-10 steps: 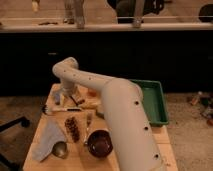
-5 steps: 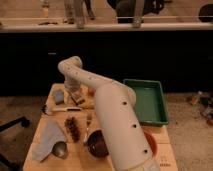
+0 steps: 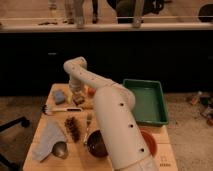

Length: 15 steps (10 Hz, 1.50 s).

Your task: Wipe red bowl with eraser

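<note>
Wooden table (image 3: 77,160), far edge: end effector (image 3: 77,96), jaws apart, near blue-grey pad (image 3: 60,96); red bowl (image 3: 150,143) at near-right corner.

Red bowl (image 3: 152,143) upright, front-right; eraser (image 3: 78,100) by gripper (image 3: 76,95), far side.

The end effector (image 3: 77,98) hovers just beside the blue-grey pad (image 3: 60,96) and brush (image 3: 56,108), while the arm (image 3: 116,122) screens the red bowl (image 3: 151,143).

Half the red bowl (image 3: 150,143) behind arm (image 3: 117,125); blurred tool (image 3: 77,96) above table (image 3: 77,156)
</note>
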Tool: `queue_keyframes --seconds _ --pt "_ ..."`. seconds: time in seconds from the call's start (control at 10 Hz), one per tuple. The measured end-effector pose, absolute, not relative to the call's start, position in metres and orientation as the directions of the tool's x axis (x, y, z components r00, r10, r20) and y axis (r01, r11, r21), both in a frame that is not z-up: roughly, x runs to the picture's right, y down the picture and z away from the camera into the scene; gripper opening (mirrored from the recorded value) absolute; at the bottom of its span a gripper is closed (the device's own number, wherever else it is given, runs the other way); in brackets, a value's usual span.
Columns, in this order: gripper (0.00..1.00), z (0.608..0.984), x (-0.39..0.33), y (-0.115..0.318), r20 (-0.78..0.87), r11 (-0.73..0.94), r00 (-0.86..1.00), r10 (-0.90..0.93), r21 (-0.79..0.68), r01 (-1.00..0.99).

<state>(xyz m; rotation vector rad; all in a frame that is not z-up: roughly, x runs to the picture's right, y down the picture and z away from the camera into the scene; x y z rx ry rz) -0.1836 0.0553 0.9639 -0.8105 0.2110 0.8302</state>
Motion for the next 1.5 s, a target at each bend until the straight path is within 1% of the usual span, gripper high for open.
queue_keyframes --seconds 0.2,0.3,0.4,0.5,0.7,0.9,1.1,1.2,1.5 --pt "0.8 0.969 -0.184 0.057 -0.462 0.395 0.681 0.568 -0.573 -0.718" --pt "0.78 0.97 -0.187 0.059 -0.456 0.397 0.691 0.56 -0.585 -0.708" --pt "0.73 0.97 -0.191 0.06 -0.45 0.401 0.7 0.554 -0.593 -0.698" --pt "0.62 0.97 -0.194 0.063 -0.444 0.405 0.711 0.545 -0.602 -0.688" --pt "0.43 0.967 -0.198 0.065 -0.433 0.41 0.725 0.535 -0.617 -0.671" --pt "0.21 0.96 -0.204 0.065 -0.408 0.42 0.744 0.529 -0.636 -0.647" --pt "0.04 0.951 -0.209 0.061 -0.379 0.433 0.757 0.533 -0.646 -0.629" --pt "0.0 0.943 -0.209 0.056 -0.361 0.444 0.762 0.538 -0.646 -0.62" --pt "0.0 0.907 -0.206 0.028 -0.301 0.482 0.765 0.57 -0.632 -0.607"
